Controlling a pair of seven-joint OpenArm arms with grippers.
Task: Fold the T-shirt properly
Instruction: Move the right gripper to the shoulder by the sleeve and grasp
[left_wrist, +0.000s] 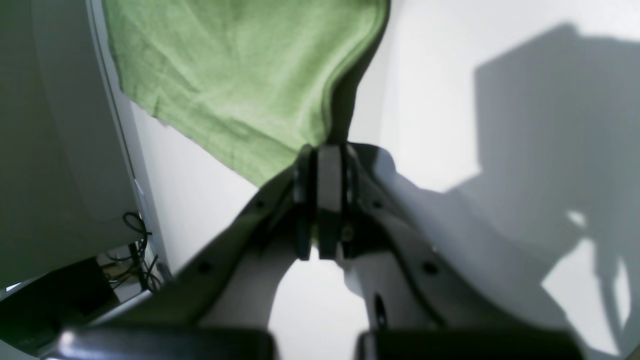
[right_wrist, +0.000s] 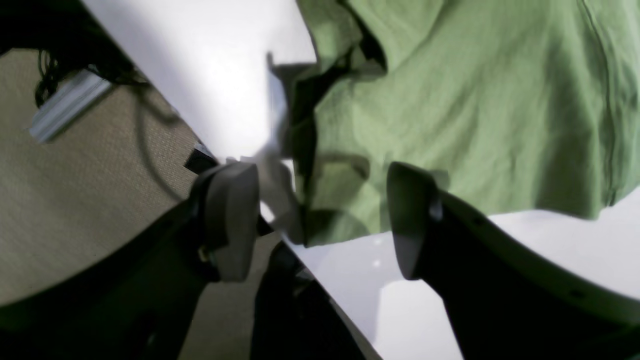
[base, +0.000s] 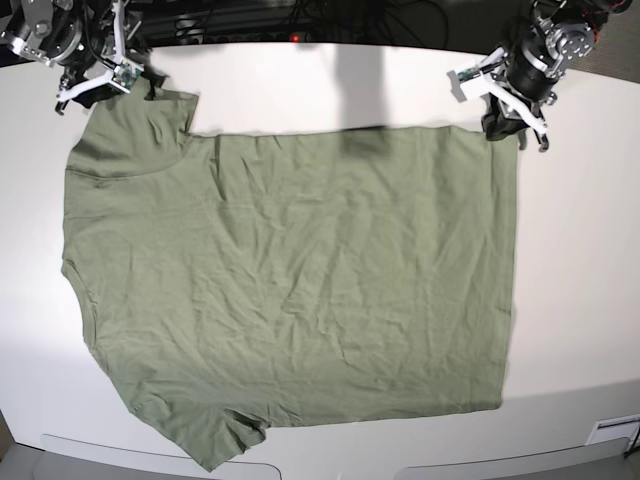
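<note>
Now left jaws pinching T-shirt (left_wrist: 240, 85) corner, sleeve below spread right jaws

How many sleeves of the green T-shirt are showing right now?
2. On the wrinkled sage-green cotton T-shirt, one short sleeve lies at the top left of the base view beside the right gripper; the other sleeve lies at the bottom edge.

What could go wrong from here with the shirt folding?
The left gripper is shut on only a thin bit of the T-shirt corner, so the cloth may slip out when pulled. The right gripper is open above the sleeve edge at the table rim; closing there might catch bunched fabric, or miss it, leaving the fold lopsided.
</note>
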